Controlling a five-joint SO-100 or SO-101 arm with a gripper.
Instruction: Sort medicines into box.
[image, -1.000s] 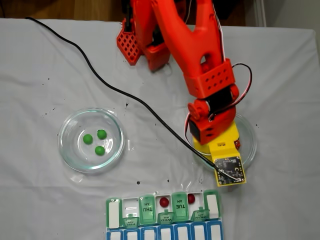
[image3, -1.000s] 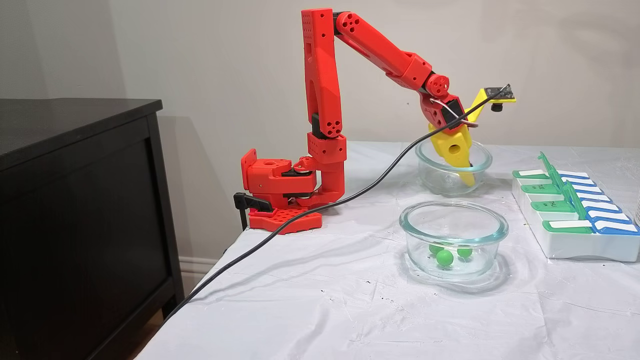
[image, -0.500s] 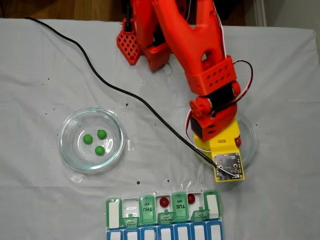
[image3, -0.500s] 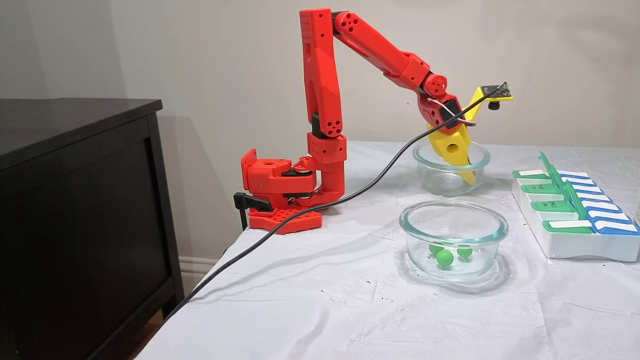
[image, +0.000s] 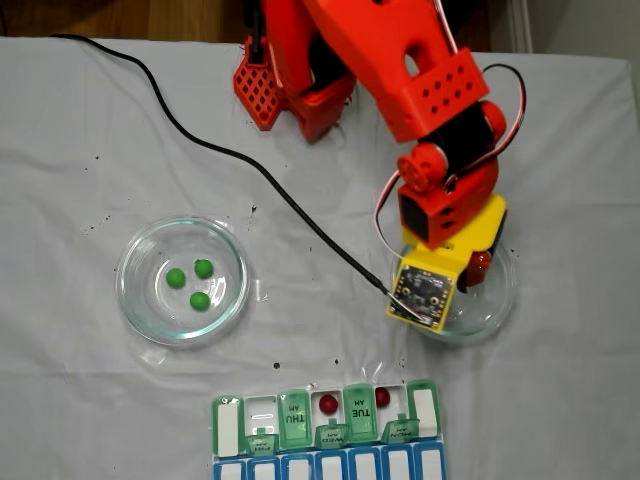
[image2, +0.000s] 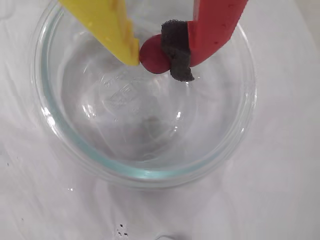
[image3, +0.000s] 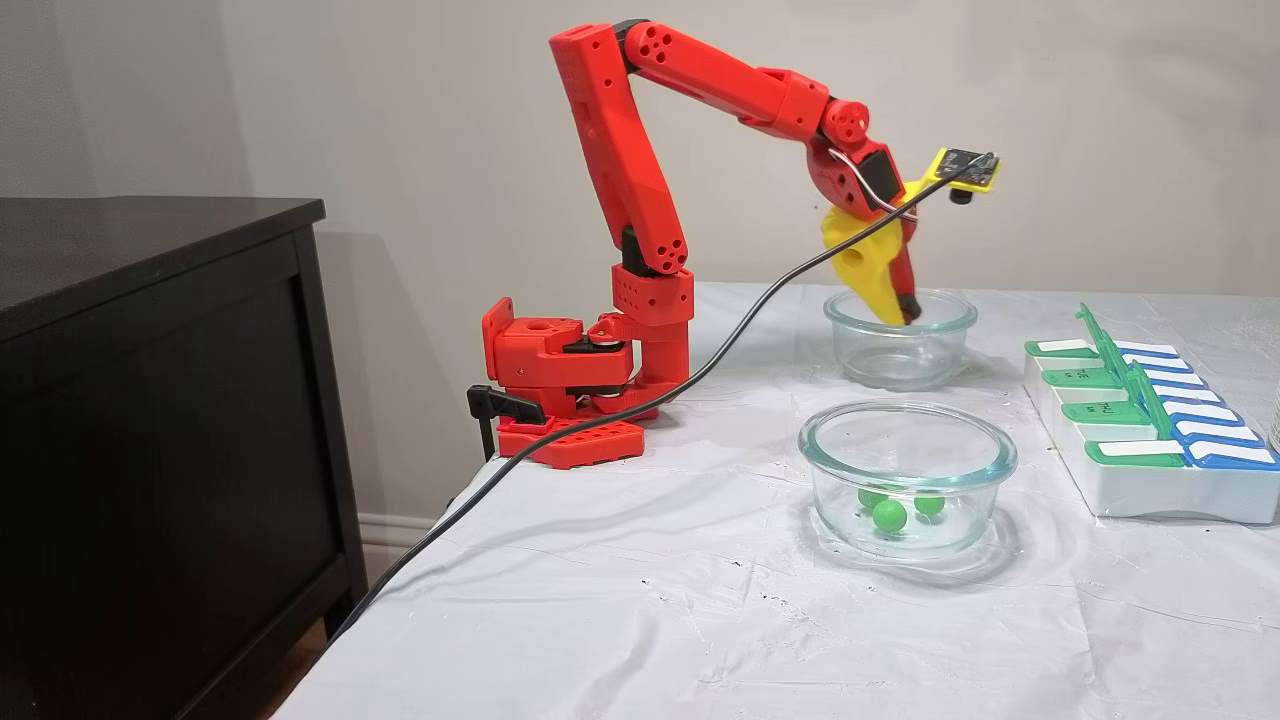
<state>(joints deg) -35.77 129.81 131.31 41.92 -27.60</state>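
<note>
Your hand (image2: 150, 56) is clamped on a dark red ball (image2: 154, 55), just above the empty glass dish (image2: 145, 172).

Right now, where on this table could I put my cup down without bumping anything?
Bare cloth lies left of the dish of green balls, and at the far right beyond the other dish. It is crowded between the two dishes, where the black cable crosses.

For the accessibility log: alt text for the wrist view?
A dark red ball is pinched between the yellow and red fingers of the gripper, above an otherwise empty round clear glass dish on a white cloth.
</note>
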